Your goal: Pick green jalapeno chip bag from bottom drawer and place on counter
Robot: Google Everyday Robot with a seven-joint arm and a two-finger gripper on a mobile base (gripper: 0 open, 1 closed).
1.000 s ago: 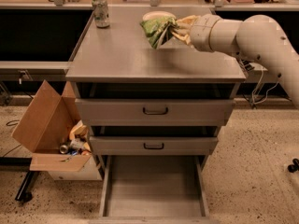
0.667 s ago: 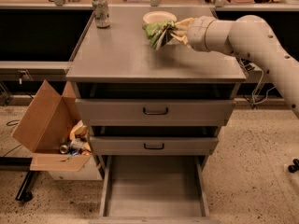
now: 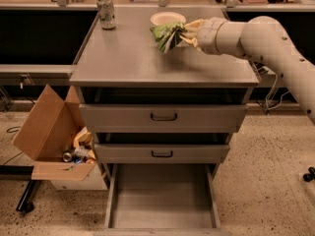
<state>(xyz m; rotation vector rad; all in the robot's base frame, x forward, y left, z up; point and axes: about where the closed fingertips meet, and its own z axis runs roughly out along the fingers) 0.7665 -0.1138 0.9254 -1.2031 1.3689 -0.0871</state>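
The green jalapeno chip bag [image 3: 166, 34] is crumpled and in my gripper [image 3: 183, 33] over the far middle part of the counter [image 3: 133, 60], low above it or touching it. The gripper is opening on the bag and reaches in from the right on the pale arm [image 3: 261, 38]. The bottom drawer [image 3: 162, 198] is pulled open below, and its grey floor shows nothing in it.
A pale bowl [image 3: 168, 18] sits on the counter just behind the bag. A soda can [image 3: 106, 12] stands at the counter's far left corner. The two upper drawers [image 3: 163, 117] are slightly open. A cardboard box [image 3: 51, 141] of trash stands on the floor at the left.
My gripper has carried the bag only a little way over the counter, showing more of the pale bowl behind it.
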